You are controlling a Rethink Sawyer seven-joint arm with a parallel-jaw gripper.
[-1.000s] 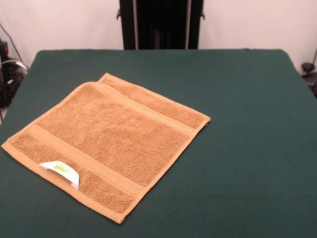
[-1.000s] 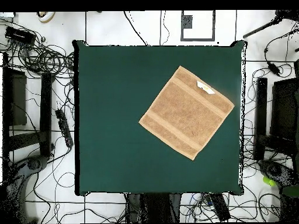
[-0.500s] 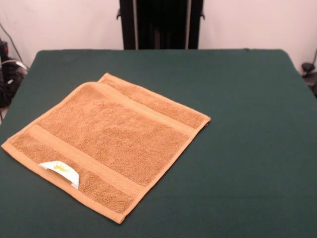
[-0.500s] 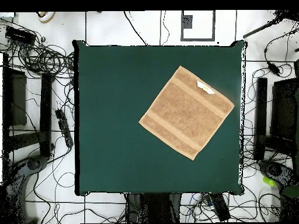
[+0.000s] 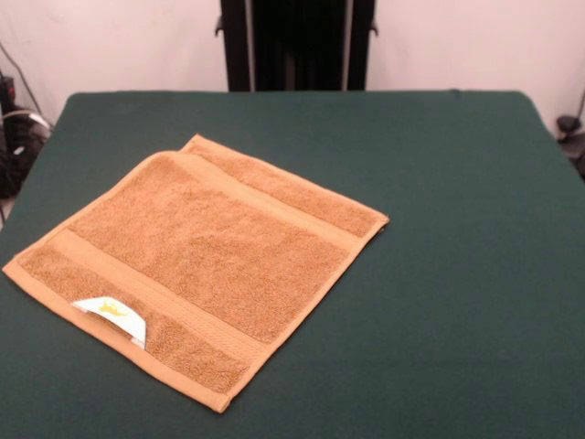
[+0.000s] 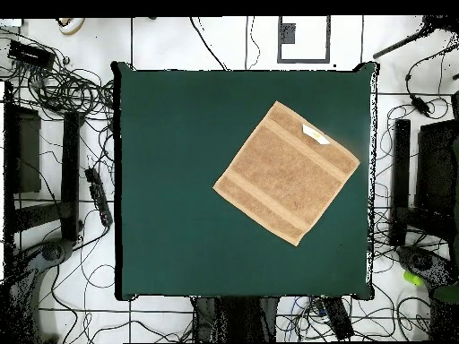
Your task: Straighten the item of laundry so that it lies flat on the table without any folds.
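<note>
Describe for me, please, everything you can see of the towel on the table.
The towel is a small, square, orange-tan terry cloth with hemmed edges and two flat woven bands. A small white tag lies on it at the middle of one edge. It is spread nearly flat on the green table, turned diagonally to the table's edges. Along its far edge a layer seems doubled, so one narrow fold may remain. Only the table touches it.

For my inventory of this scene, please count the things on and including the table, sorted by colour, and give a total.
Orange-tan: 1, the square orange-tan terry hand towel, lying spread out, one edge looking doubled over.
White: 1, the small white tag on the towel's edge.
Dark green: 1, the large rectangular dark green felt-topped table.
Total: 3
</note>
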